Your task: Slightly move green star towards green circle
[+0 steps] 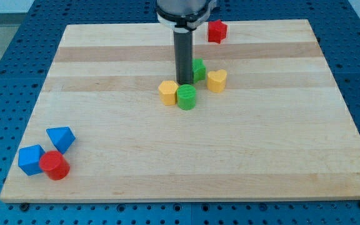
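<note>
Rod seen descending from view's top, tip [184, 82] set down at board centre cluster. No gripper fitted, so nothing to open or close; nothing clamped.

Green star [199, 69] partly hidden behind rod, at tip's 2 o'clock, touching or just beside rod; which one cannot be told.

Green circle [187, 97] just below tip, at 6 o'clock.

Yellow hexagon [167, 92] touching green circle at its 9 o'clock.

Yellow heart [216, 80] at star's 4 o'clock.

Red block [216, 30] near wooden board [280, 144] top edge.

Two blue blocks [60, 138] [30, 159] and red cylinder [55, 165] grouped at board's lower left.

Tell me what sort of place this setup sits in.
Likely a robotics lab bench: a wooden board lies on a blue perforated table, with toy blocks like the green circle, and my tip just above it.
</note>
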